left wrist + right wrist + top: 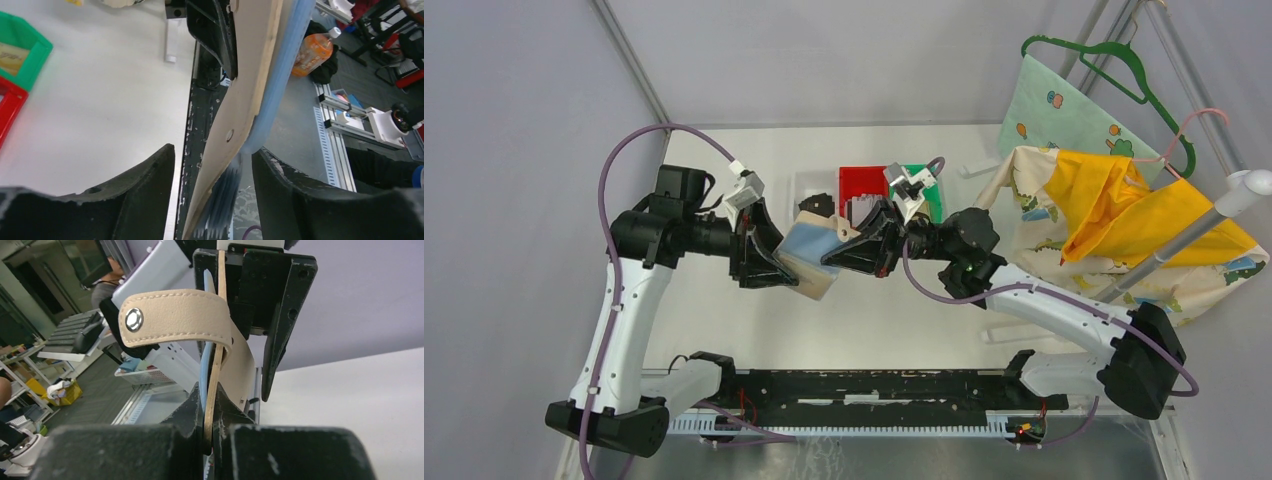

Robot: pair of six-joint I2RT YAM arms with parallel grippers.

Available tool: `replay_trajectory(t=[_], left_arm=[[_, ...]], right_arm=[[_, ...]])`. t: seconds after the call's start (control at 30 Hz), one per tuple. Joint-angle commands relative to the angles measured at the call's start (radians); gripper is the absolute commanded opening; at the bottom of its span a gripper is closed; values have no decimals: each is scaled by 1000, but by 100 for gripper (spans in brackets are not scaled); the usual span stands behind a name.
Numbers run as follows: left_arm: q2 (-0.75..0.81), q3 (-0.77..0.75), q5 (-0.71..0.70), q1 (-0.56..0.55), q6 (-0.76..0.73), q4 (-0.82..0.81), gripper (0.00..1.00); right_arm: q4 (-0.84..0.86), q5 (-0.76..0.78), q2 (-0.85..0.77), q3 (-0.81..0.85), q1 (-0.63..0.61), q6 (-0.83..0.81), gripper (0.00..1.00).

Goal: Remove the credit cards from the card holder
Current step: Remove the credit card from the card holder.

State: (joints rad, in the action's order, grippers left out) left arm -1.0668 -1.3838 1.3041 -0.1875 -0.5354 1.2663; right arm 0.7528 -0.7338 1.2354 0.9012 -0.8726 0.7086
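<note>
Top view: card holder (812, 258) is up off the bench (874, 320), in the air between the two arms near the middle. The left tool (772, 262) is at its left side and the right tool (849, 255) at its right, with the blue-tinted sleeves (809, 240) facing up over the beige cover. Can't read either grip from up there. Right wrist view settles the right one: jaws pressed together, pinching the thin beige cover edge. The snap tab (175, 317) curls over toward the camera with its metal stud (134, 320) showing, and a blue sleeve edge runs just left of the cover. Left wrist view settles the other: fingers (135, 192) spread, holder passing edge-on through the gap, beige panel on the left and blue sleeves on the right. Can't tell if either finger touches it. The top view shows the white bin (809, 185), red bin (859, 183) and green bin (936, 205) in a row just behind the holder, plus a yellow cloth (1124, 200) and a green hanger (1114, 60) far right. Left wrist view catches the green and red bins at its left edge, with a flat tan item (10, 55) in the green one; can't tell what it is. Whether any credit cards sit in the sleeves, I can't tell from any view.
</note>
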Motion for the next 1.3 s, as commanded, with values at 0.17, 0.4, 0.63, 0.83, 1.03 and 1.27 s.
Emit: replay_trajectory(t=[0.17, 0.4, 0.63, 0.83, 1.03, 1.27], left_arm=[[4, -19, 133, -3, 78, -27, 25], [9, -10, -16, -3, 106, -51, 2], [-22, -25, -146, -3, 112, -53, 2], [-21, -29, -186, -3, 85, -29, 2], [-45, -38, -206, -3, 69, -6, 2], [-38, -25, -146, -3, 60, 6, 63]], right_arm=[[358, 116, 2, -59, -2, 169, 0], [62, 68, -31, -26, 4, -27, 63], [-560, 56, 29, 234, 6, -405, 65], [-744, 101, 40, 305, 5, -546, 54], [-866, 109, 76, 388, 6, -607, 30], [-455, 102, 40, 243, 6, -336, 0]])
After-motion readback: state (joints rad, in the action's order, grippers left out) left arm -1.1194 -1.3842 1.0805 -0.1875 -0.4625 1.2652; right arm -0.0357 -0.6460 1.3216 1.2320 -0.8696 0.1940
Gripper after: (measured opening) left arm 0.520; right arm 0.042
